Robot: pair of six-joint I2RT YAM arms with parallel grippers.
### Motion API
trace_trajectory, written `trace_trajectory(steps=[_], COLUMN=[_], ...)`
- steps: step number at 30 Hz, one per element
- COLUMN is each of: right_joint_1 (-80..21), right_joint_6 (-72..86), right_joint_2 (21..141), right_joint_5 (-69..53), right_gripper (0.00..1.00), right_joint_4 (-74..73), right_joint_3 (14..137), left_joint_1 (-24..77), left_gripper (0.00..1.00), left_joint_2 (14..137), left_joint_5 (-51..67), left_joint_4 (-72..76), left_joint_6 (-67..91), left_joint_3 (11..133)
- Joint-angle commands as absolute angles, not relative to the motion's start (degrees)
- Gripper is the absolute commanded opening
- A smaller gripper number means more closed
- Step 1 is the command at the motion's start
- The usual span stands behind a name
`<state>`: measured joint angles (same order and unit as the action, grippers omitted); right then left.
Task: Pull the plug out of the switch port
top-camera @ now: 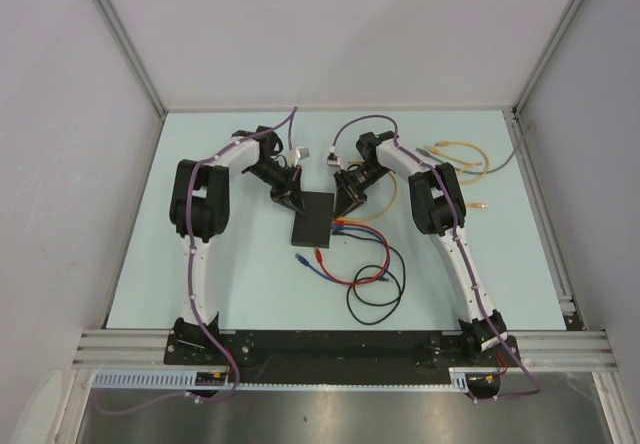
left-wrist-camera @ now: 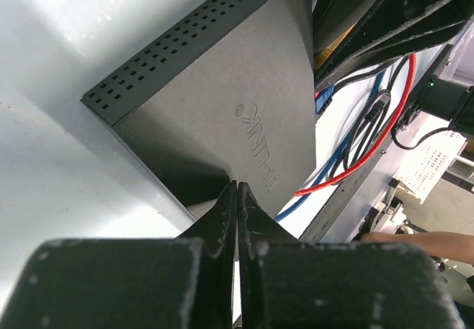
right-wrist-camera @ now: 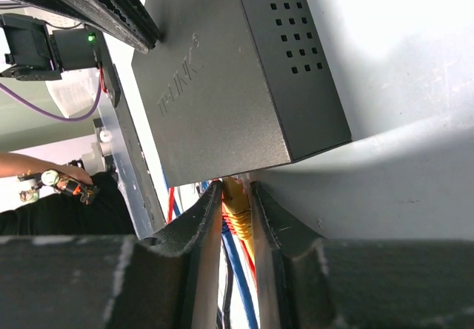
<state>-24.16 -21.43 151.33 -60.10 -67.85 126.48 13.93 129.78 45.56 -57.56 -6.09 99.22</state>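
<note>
The pale table [top-camera: 220, 164] carries one switch [top-camera: 312, 219] at its middle. It is a flat matte-black box with TP-LINK embossed on its top and rows of small square vent holes along a side wall. Two grippers flank it: the left gripper [top-camera: 288, 194] at the switch's 11 o'clock, the right gripper [top-camera: 347, 202] at its 2 o'clock.

The left one's fingers [left-wrist-camera: 222, 218] are clenched together with nothing between them, their tips meeting the box's edge. The right one's jaws stand narrowly on either side of one yellow plug [right-wrist-camera: 237, 207] at the box's port edge; whether they already pinch it I cannot tell.

A red cable [left-wrist-camera: 374, 151], a blue cable [right-wrist-camera: 241, 284] and a black cable [top-camera: 372, 323] trail from that edge toward 5 o'clock.
</note>
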Motion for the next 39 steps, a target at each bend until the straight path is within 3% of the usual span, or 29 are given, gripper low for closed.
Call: trace_trajectory(steps=[1,17,22,30,39], right_joint_1=[-25.8,-24.6,-25.0,-23.5,-24.5], right_joint_6=[-22.9,-25.2,-25.0,-23.3,-24.9], right_joint_2=[154.0,154.2,153.1,154.1,152.8], right_joint_5=[-48.8,-47.2,-48.4,-44.8,-47.6], right_gripper=[0.21,0.13,0.0,0.0,0.0], right_joint_4=[-63.4,-65.0,-65.0,-62.8,-64.7], right_joint_3=[125.7,126.9,123.6,130.2,123.0], left_joint_1=[14.5,14.9,15.1,15.3,15.4], left_gripper=[0.0,0.0,0.0,0.0,0.0], left_joint_2=[129.6,129.4,129.6,129.6,129.5], left_joint_5=[44.2,43.8,43.9,43.9,43.9], left_joint_4=[-57.0,-57.1,-57.2,-57.1,-57.0], left_joint_6=[-7.2,-7.6,-7.5,-7.6,-7.5], left_joint_3=[101.2,101.2,101.5,101.6,101.9])
